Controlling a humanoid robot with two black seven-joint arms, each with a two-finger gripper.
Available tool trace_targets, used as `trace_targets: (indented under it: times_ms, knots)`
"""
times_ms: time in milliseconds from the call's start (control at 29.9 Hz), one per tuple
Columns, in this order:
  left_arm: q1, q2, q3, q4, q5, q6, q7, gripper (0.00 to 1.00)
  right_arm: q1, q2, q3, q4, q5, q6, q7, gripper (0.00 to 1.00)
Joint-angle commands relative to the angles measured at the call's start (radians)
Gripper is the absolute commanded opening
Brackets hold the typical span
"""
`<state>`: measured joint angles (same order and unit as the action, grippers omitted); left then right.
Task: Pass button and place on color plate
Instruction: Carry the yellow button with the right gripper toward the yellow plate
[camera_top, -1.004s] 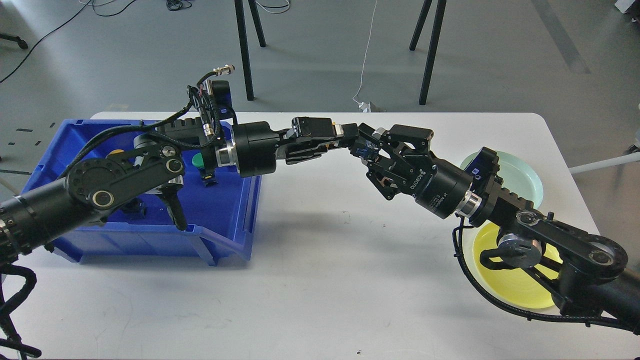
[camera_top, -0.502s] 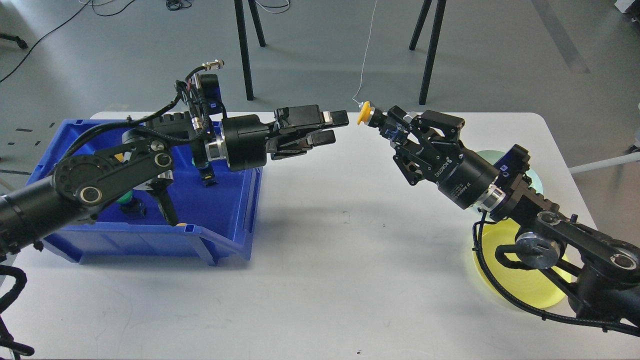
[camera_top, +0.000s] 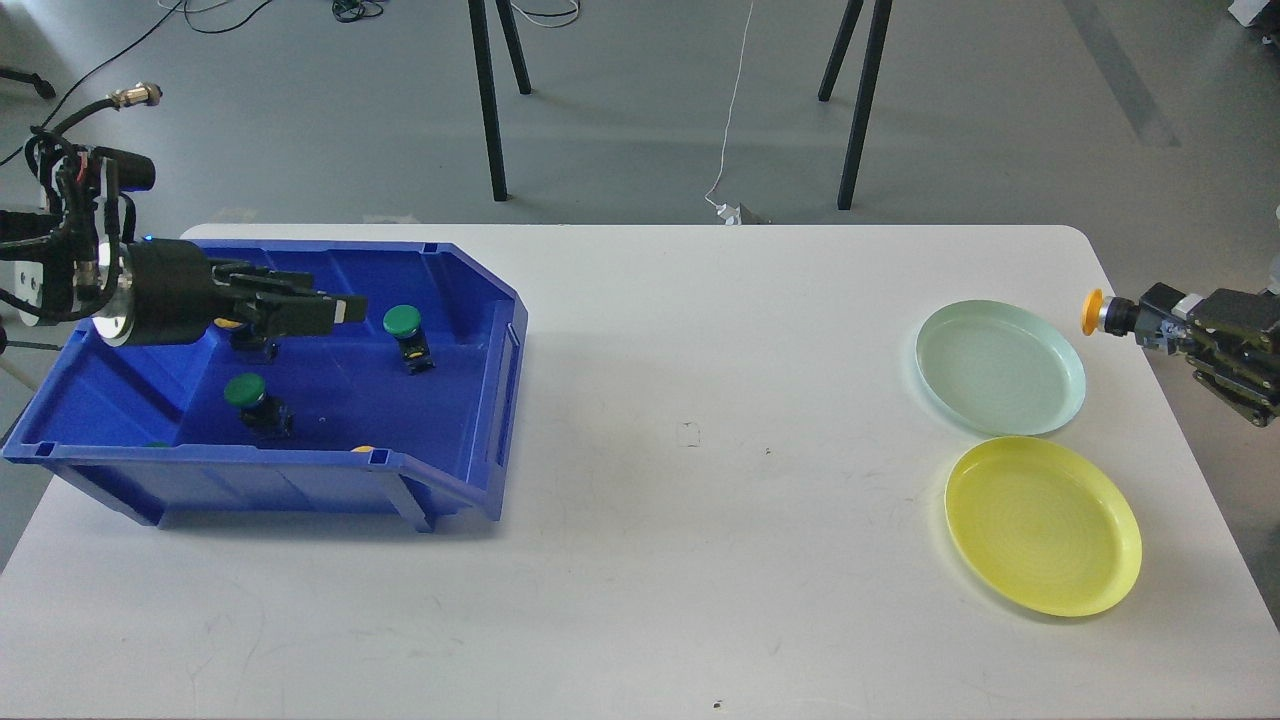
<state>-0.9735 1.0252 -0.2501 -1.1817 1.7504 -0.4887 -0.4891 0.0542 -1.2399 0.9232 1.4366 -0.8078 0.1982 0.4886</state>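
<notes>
The yellow-capped button (camera_top: 1100, 313) is held in the right gripper (camera_top: 1140, 320), whose fingers are closed on the button's dark body, with the cap pointing left toward the plates. The button hangs in the air at the right edge of the surface (camera_top: 700, 400), just right of the pale green plate (camera_top: 1000, 367). Its long axis runs roughly level, left to right, so the cap leads and the body trails into the gripper.

The yellow plate (camera_top: 1043, 525) is taken to be the matching target. It lies nearer the robot than the green plate, just beside it, and nearer and slightly left of the held button. The coming move is therefore judged to be a carry toward the robot and a little left, then down onto that plate. The right arm is by far the nearer one.

The left gripper (camera_top: 335, 311) hovers over the blue bin (camera_top: 440, 480), well left of the green plate; its fingers appear close together with nothing seen between them, though the gap cannot be read surely. Two green-capped buttons (camera_top: 402, 321) (camera_top: 245, 391) stand in the bin.

Half a second ago both grippers were near the middle of the surface, the button already in the right one and the left gripper parted just beside it. Since then both arms have drawn apart, and both plates are now fully uncovered.
</notes>
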Motion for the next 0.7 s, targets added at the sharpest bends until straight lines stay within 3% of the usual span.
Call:
trace_targets:
  times_ms: [0, 301, 669]
  knots:
    - [0.018, 0.010, 0.012, 0.060, 0.148, 0.000, 0.000, 0.83, -0.025, -0.010, -0.018, -0.001, -0.024, -0.017, 0.000, 0.00]
    - [0.091, -0.022, 0.037, 0.217, 0.179, 0.000, 0.000, 0.83, -0.024, -0.004, -0.107, -0.001, -0.037, -0.019, 0.000, 0.00]
    - [0.098, -0.080, 0.035, 0.252, 0.170, 0.000, 0.000, 0.83, -0.008, 0.014, -0.227, -0.096, -0.126, -0.112, 0.000, 0.00]
